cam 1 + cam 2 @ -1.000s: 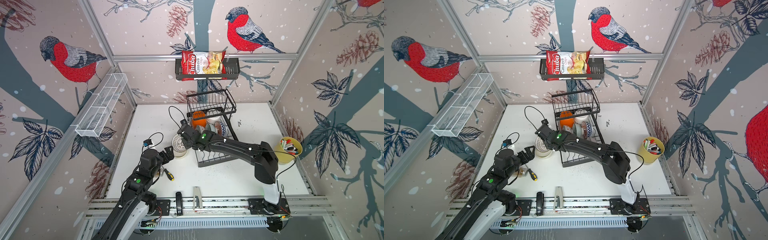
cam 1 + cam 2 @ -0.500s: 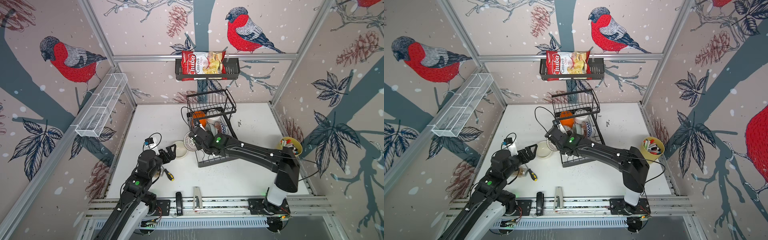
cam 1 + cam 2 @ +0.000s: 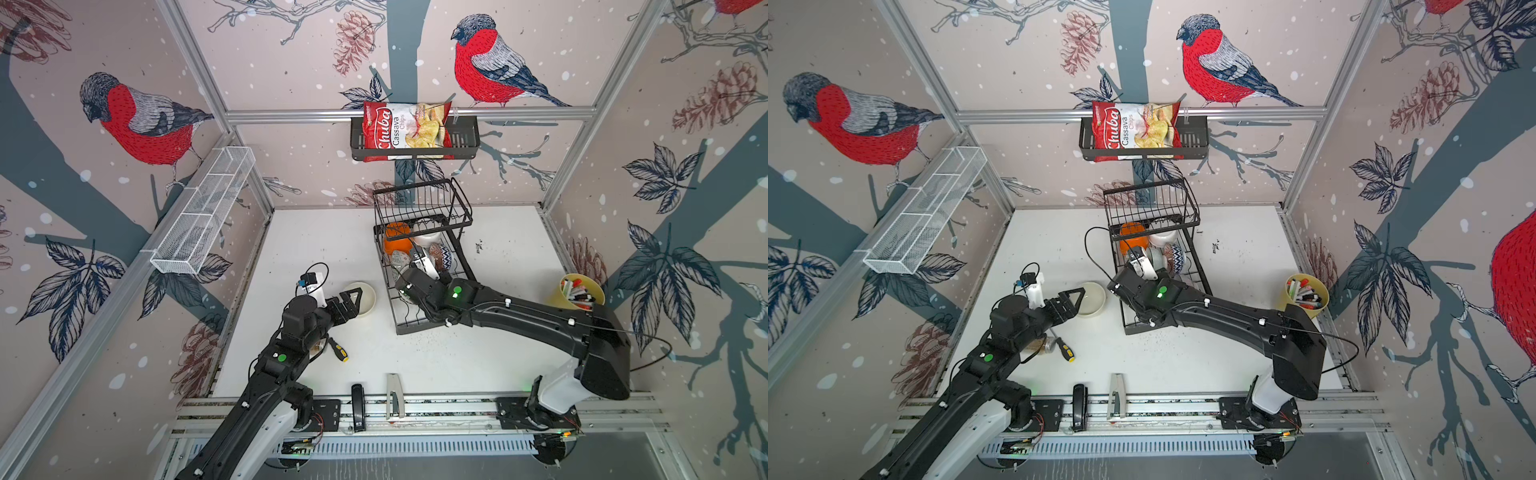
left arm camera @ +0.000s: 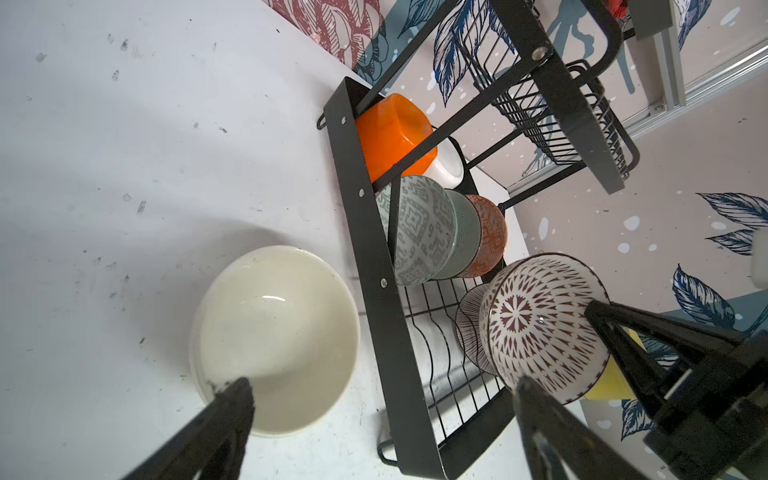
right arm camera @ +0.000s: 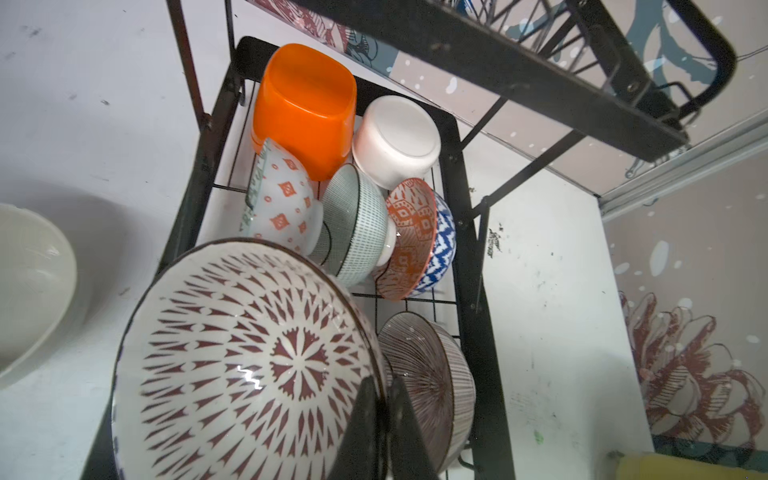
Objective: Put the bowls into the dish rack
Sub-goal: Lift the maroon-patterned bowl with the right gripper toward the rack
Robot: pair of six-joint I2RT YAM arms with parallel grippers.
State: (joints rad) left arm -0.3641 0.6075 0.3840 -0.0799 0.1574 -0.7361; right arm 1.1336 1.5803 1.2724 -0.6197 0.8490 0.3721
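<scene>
The black dish rack (image 3: 415,328) (image 3: 1138,328) stands mid-table. Its lower tray holds several bowls: an orange one (image 5: 305,108) and a white one (image 5: 397,139) upside down, and, on edge, a pale green one (image 5: 357,216), a blue zigzag one (image 5: 444,245) and a mauve striped one (image 5: 432,374). My right gripper (image 5: 384,399) is shut on the rim of a white bowl with a maroon petal pattern (image 5: 232,357) (image 4: 536,328), held tilted over the tray's near end. A plain cream bowl (image 3: 361,297) (image 4: 274,332) sits upright on the table left of the rack. My left gripper (image 4: 382,386) is open, with one finger over that bowl's rim.
A yellow cup of markers (image 3: 577,291) stands at the right. A screwdriver (image 3: 338,351) lies by the left arm. Two small tools (image 3: 357,405) (image 3: 392,392) lie at the front rail. A wall basket with a chips bag (image 3: 409,133) and a white mesh shelf (image 3: 203,212) hang on the walls.
My right arm has carried the petal-pattern bowl rightward from beside the cream bowl to over the rack's lower tray. The left gripper has edged up to the cream bowl.
</scene>
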